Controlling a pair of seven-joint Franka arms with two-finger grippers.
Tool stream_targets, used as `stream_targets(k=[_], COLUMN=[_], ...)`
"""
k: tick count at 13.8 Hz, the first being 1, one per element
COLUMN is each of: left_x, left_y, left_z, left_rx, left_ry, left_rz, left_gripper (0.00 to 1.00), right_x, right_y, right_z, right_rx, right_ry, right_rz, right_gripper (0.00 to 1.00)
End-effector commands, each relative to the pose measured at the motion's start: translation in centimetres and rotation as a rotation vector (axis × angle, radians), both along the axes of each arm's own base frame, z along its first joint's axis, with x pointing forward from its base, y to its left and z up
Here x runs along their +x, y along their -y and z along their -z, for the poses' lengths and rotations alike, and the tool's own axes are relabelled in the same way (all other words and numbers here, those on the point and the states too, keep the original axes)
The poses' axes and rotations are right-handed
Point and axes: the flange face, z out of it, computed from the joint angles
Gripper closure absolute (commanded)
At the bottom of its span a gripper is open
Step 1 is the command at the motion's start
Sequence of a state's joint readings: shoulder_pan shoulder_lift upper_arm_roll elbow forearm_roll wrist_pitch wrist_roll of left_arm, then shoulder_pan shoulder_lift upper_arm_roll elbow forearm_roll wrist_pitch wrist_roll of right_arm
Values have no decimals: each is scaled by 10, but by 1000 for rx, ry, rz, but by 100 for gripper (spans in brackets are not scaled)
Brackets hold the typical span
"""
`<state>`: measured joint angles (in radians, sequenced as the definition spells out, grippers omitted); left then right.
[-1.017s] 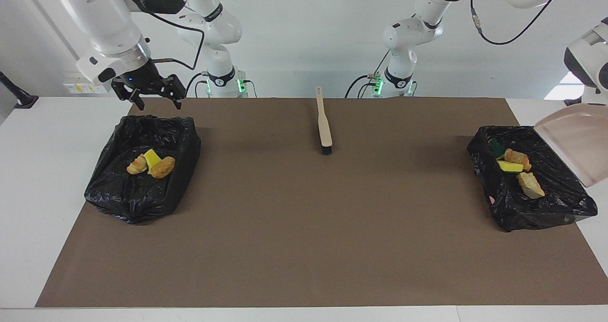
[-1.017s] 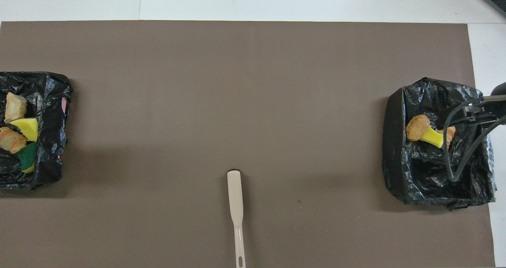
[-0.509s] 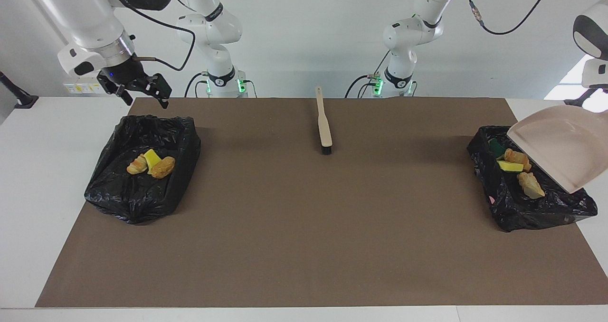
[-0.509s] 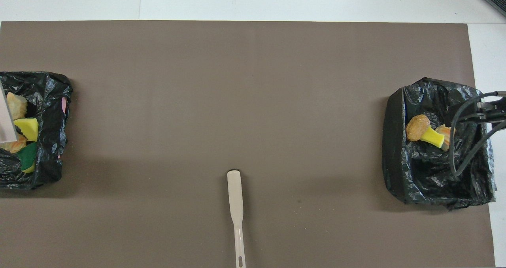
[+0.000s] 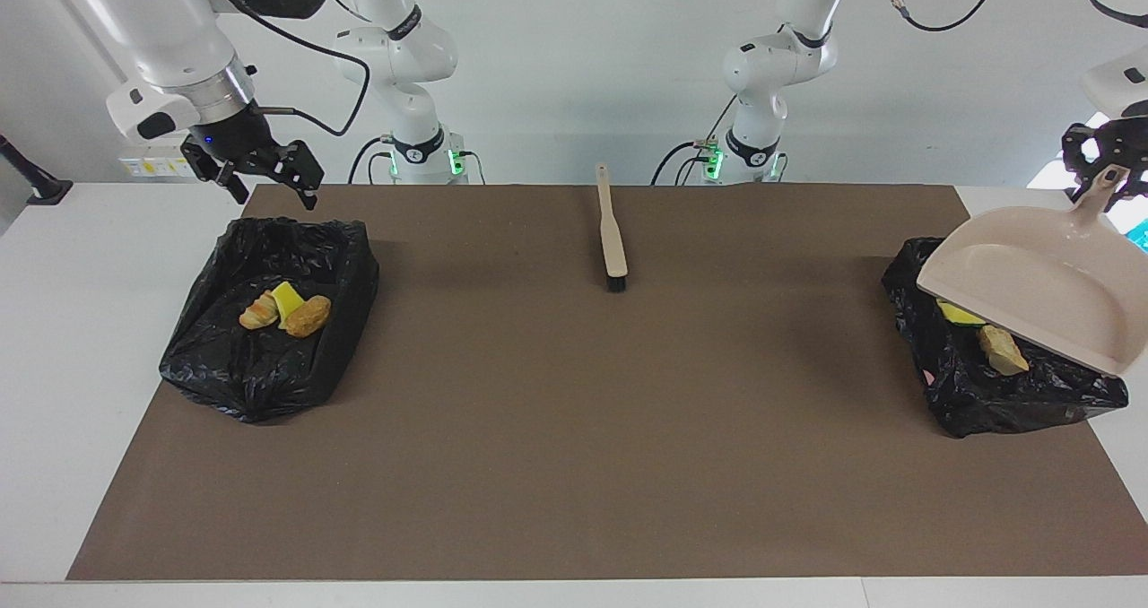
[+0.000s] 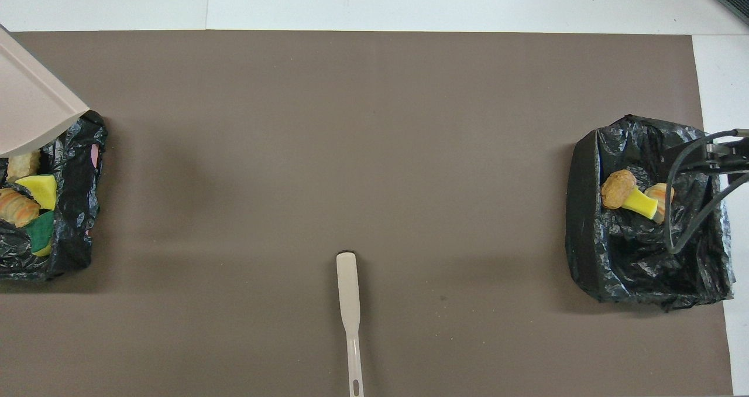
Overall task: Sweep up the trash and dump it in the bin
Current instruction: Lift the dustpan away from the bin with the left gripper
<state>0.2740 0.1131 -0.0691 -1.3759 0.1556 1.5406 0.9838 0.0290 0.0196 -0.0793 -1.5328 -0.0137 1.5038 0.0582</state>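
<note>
My left gripper (image 5: 1109,174) is shut on the handle of the beige dustpan (image 5: 1031,292), which hangs over the black-lined bin (image 5: 1004,393) at the left arm's end. In that bin lie trash pieces: a yellow sponge chunk (image 5: 958,314) and a pastry piece (image 5: 1002,351); the overhead view shows the dustpan (image 6: 29,110) and more trash (image 6: 29,201) in that bin (image 6: 70,209). Open and holding nothing, my right gripper (image 5: 273,191) hovers over the far half of the second bin (image 5: 269,366), which holds trash (image 5: 285,308).
The beige brush (image 5: 613,236) lies on the brown mat (image 5: 574,429) midway between the arms' bases, bristles pointing away from the robots. White table (image 5: 54,339) borders the mat at both ends. A cable of the right arm hangs over the bin (image 6: 643,256) at its end.
The left gripper has swung the dustpan from a steep tilt at the table's end to a flatter pose over its bin, covering some trash. The right gripper shifted slightly toward its table end.
</note>
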Motion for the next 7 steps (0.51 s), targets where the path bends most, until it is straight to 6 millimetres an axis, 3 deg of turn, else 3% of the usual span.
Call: stream_targets(k=[1, 5, 7], left_x=[7, 20, 20], left_y=[55, 125, 170], left_z=[28, 57, 72], left_rx=[-65, -96, -115], left_ry=[34, 89, 101], left_rz=[-118, -311, -432], left_gripper=[100, 100, 100], right_x=[-6, -6, -5], right_y=[0, 9, 9], right_z=[3, 3, 2], right_rx=[15, 17, 16], right_ry=[8, 14, 22], right_rz=[-18, -35, -31], right_gripper=[0, 0, 0])
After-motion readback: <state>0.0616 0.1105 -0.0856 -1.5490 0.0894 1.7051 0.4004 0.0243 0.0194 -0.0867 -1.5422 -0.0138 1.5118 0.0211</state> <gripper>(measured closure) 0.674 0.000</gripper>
